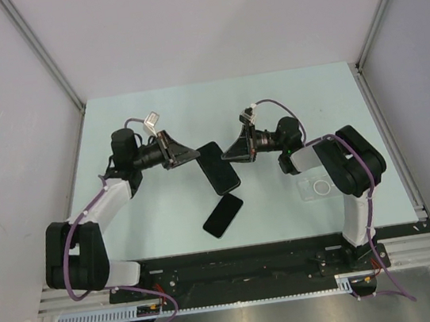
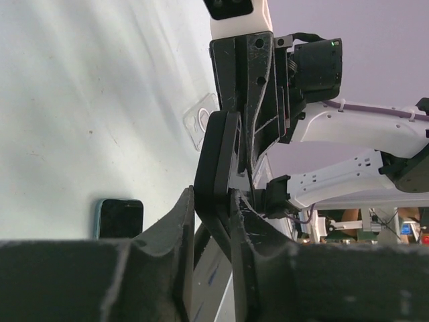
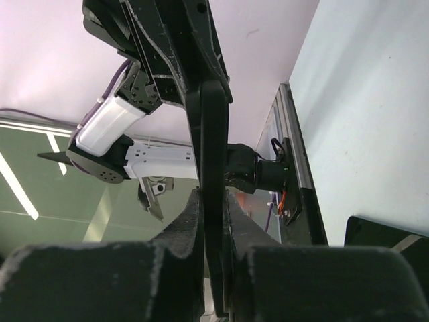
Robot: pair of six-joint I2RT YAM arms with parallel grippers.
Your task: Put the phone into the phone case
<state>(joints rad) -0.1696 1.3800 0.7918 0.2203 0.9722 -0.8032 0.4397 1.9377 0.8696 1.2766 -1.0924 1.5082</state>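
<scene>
A black phone is held tilted above the table's middle, between both grippers. My left gripper is shut on its left end. My right gripper is shut on its right end. In the left wrist view the phone stands edge-on between my left gripper's fingers. In the right wrist view the phone is clamped edge-on in my right gripper. The clear phone case, with a white ring, lies flat by the right arm's base. It also shows in the left wrist view.
A second black phone lies flat on the table just in front of the held one. It shows in the left wrist view and at the right wrist view's lower right. Grey walls enclose the pale green table.
</scene>
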